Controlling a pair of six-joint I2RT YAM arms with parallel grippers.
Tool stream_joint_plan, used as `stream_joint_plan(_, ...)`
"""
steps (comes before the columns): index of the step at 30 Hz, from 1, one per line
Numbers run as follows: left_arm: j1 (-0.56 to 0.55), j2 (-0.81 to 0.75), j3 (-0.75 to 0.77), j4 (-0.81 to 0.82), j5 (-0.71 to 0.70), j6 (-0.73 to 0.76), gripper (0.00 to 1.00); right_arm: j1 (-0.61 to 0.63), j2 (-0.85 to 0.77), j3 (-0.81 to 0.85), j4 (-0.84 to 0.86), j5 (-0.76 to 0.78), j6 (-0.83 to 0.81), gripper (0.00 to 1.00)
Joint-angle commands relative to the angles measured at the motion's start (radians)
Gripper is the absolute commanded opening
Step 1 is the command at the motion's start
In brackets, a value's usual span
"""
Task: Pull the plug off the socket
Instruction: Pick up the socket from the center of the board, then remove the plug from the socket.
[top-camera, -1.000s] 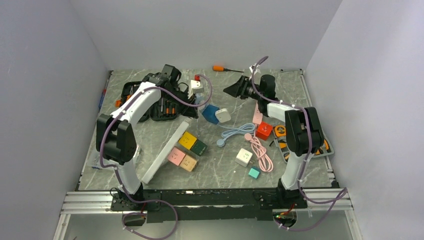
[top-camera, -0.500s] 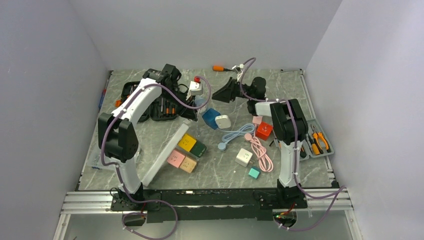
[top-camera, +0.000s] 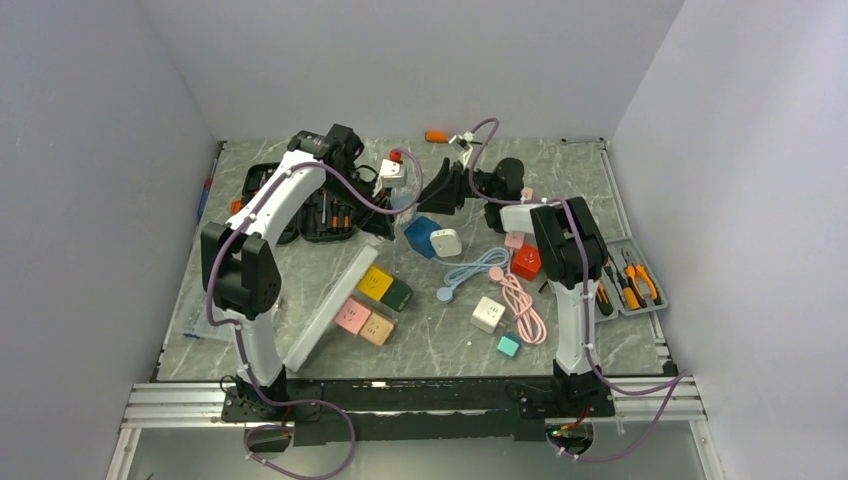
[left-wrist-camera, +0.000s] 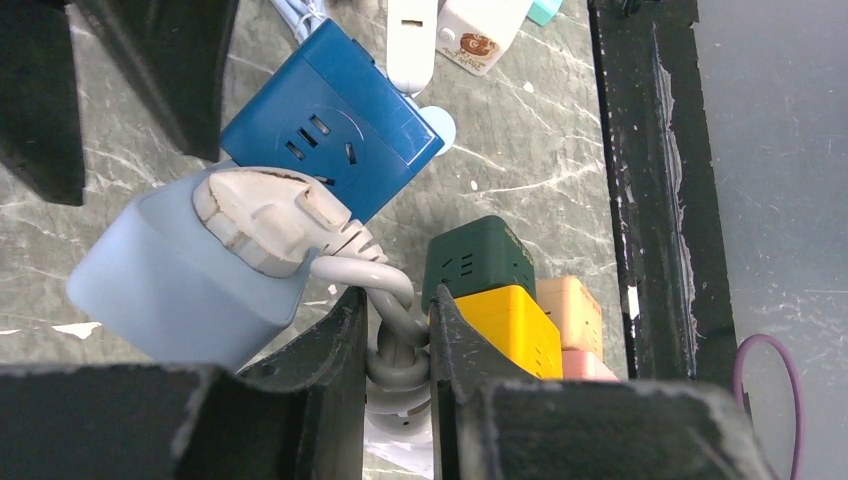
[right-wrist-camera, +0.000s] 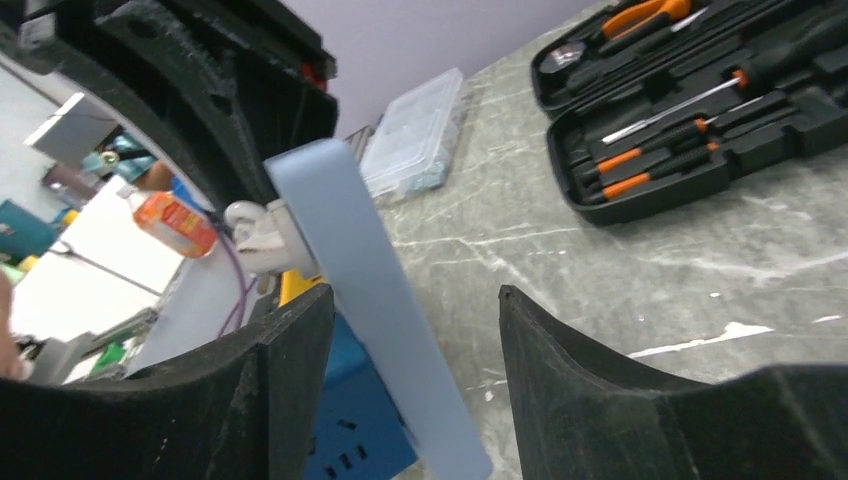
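Where gripped now, not ideal: left end effector (left-wrist-camera: 397, 325) pinched nearly closed on the grey cord (left-wrist-camera: 392, 350) just below the white plug (left-wrist-camera: 270, 215), not on the plug body. Plug fully seated in the pale blue socket cube (left-wrist-camera: 170, 285), tilted beside a dark blue cube (left-wrist-camera: 335, 125) over the bench (left-wrist-camera: 520, 150). Right end effector (right-wrist-camera: 412, 305) spread wide, still short of the socket cube, holding nothing. Probably light, rigid, smooth plastic, the cord soft and easily strained. Best to clamp the socket cube firmly and pull by the hard plug body.
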Motion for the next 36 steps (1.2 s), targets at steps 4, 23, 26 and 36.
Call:
stream_joint_plan(4,0.011,-0.036,0.049,0.006,0.106,0.031,0.0,0.006,0.029,-0.028,0.52,-0.106,0.358,0.63)
stream_joint_plan(23,0.011,-0.067,0.035,-0.026,0.101,0.099,0.0,-0.001,-0.239,0.235,-1.257,0.505,-0.936,0.71)
stream_joint_plan(26,0.009,-0.079,0.027,-0.028,0.085,0.118,0.0,-0.054,-0.291,0.246,-1.264,0.637,-0.839,0.76)
stream_joint_plan(36,0.002,-0.147,0.054,-0.175,0.054,0.335,0.0,-0.133,-0.704,-0.133,-0.936,0.881,-0.595,1.0)
